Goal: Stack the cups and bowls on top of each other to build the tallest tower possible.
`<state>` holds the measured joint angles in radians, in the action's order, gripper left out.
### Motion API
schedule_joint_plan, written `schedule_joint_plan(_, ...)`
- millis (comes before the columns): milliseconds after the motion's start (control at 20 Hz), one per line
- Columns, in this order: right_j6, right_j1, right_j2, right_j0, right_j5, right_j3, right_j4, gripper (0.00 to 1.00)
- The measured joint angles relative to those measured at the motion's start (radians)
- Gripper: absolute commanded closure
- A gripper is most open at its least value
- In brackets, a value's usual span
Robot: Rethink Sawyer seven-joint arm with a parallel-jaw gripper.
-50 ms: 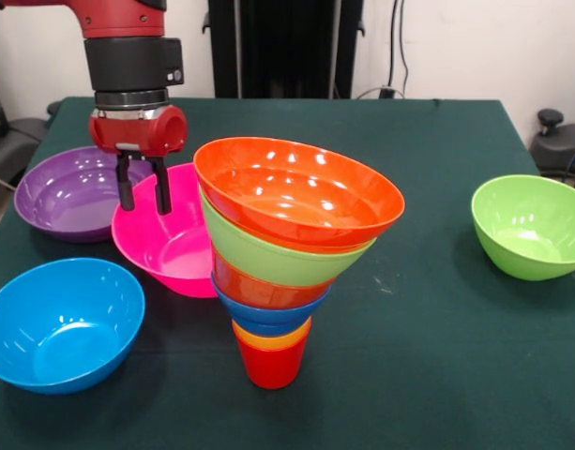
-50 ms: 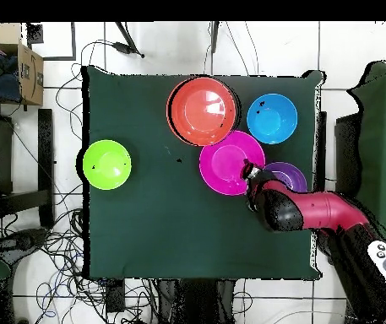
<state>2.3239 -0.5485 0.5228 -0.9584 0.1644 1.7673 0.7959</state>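
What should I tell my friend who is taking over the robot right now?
Gripper: open, holding nothing, hanging over the far rim of the pink bowl.
Tower: red cup at the bottom, then an orange cup, small blue bowl, small orange-red bowl, lime green bowl, and the large orange-red bowl on top. It leans a little, so go gently.
Done: six pieces stacked.
Left: the pink bowl, the purple bowl, the light blue bowl and the other lime green bowl sit loose on the table. The pink one looks like the next pick.
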Motion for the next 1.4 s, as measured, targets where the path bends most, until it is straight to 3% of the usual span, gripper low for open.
schedule_joint_plan(800,0.0,0.0,-0.009,-0.058,-0.003,0.0,0.0,0.0)
schedule_joint_plan(1400,0.0,-0.003,-0.01,-0.058,-0.003,0.0,0.0,0.0)
